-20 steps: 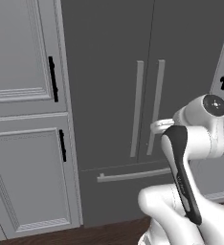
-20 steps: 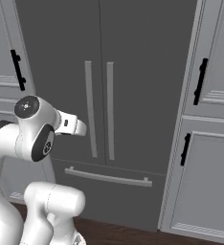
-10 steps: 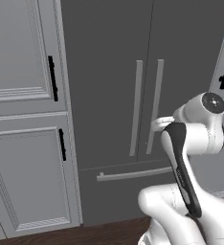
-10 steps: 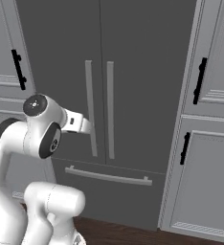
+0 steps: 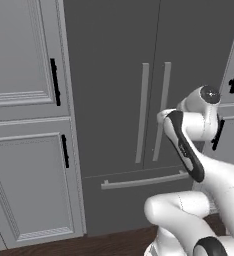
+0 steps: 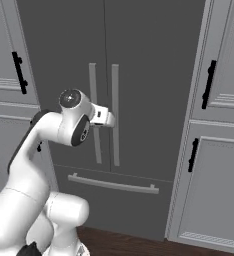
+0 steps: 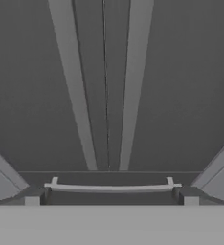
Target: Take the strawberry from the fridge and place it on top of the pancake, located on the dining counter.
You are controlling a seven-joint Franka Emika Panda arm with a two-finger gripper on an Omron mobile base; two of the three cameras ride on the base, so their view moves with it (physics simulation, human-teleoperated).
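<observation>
at the bottom of the hand view the tool [image 7: 111,200] points straight at the fridge [image 7: 37,95], its two dark fingertips [image 7: 32,197] spread wide apart with nothing between them; just beyond them lies the pale horizontal bar handle [image 7: 111,187] of the fridge's lower drawer, and above that the two long vertical door handles [image 7: 75,91] run up on either side of the seam between the doors, which are closed, so the inside cannot be seen, and no strawberry is in sight; from the right base view the white arm [image 6: 34,165] bends up from the lower left, with its wrist [image 6: 101,116] held in front of the vertical handles, apart from the door face as far as can be told; from the left base view the same arm [image 5: 189,150] rises from the lower right before the right-hand door; pale grey panelled cabinets [image 5: 24,125] with black handles [image 5: 54,82] flank the fridge on both sides, and a dark wooden floor [image 6: 134,244] runs along the bottom
</observation>
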